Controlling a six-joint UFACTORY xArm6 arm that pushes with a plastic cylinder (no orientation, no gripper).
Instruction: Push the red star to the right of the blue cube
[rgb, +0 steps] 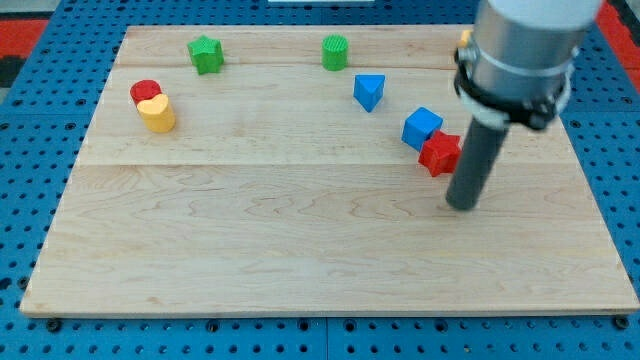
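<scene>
The red star (439, 153) lies at the view's right of the wooden board (300, 240). It touches the lower right side of the blue cube (422, 127). My tip (462, 205) rests on the board just below and to the right of the red star, close to it; contact cannot be told. The rod rises toward the view's top right and hides part of the star's right edge.
A blue triangular block (369, 91) lies up-left of the cube. A green cylinder (335, 52) and a green star (205, 54) sit near the top edge. A red cylinder (145, 92) and a yellow heart (156, 113) touch at the left. A small yellow block (465, 38) peeks out beside the arm.
</scene>
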